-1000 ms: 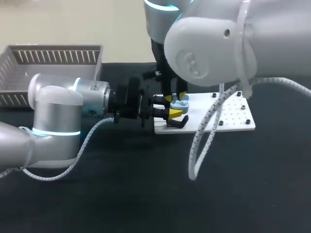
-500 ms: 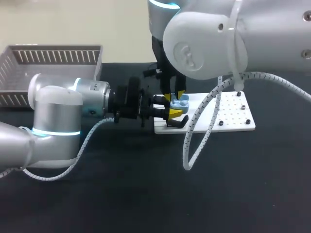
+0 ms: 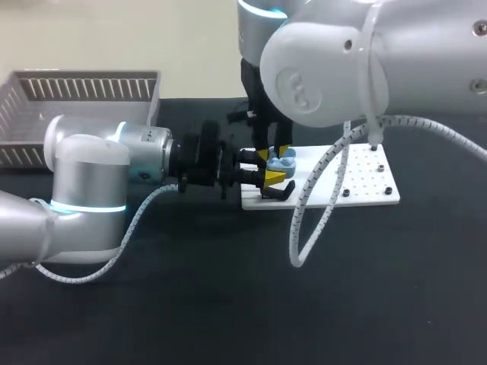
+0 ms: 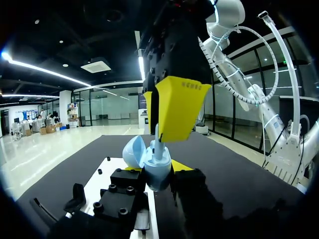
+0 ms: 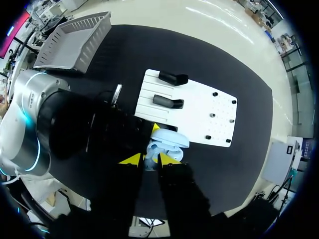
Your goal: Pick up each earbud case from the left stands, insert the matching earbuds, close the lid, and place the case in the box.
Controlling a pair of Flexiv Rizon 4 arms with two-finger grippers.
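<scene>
My left gripper (image 3: 268, 166) comes in level from the left over the white plate's (image 3: 358, 179) left end, shut on a light blue earbud case (image 3: 281, 160). In the left wrist view the case (image 4: 158, 175) sits upright between the fingers with its lid (image 4: 133, 152) tipped open. My right gripper (image 3: 275, 148) hangs straight down over the case. Its yellow fingers (image 4: 182, 107) pinch a pale earbud (image 4: 157, 143) whose lower end is in the case's opening. From the right wrist the case (image 5: 168, 142) lies just ahead of the tips (image 5: 149, 159).
Two black stands (image 5: 173, 78) (image 5: 167, 102) stand without cases on the plate's (image 5: 204, 109) ribbed left part. A grey slatted basket (image 3: 76, 95) stands at the far left. My right arm's cable (image 3: 304, 220) loops down in front of the plate.
The right arm's upper links and its hanging cable have shifted slightly. The left gripper and the case stay where they were; the right gripper and the earbud have moved slightly down and sideways.
</scene>
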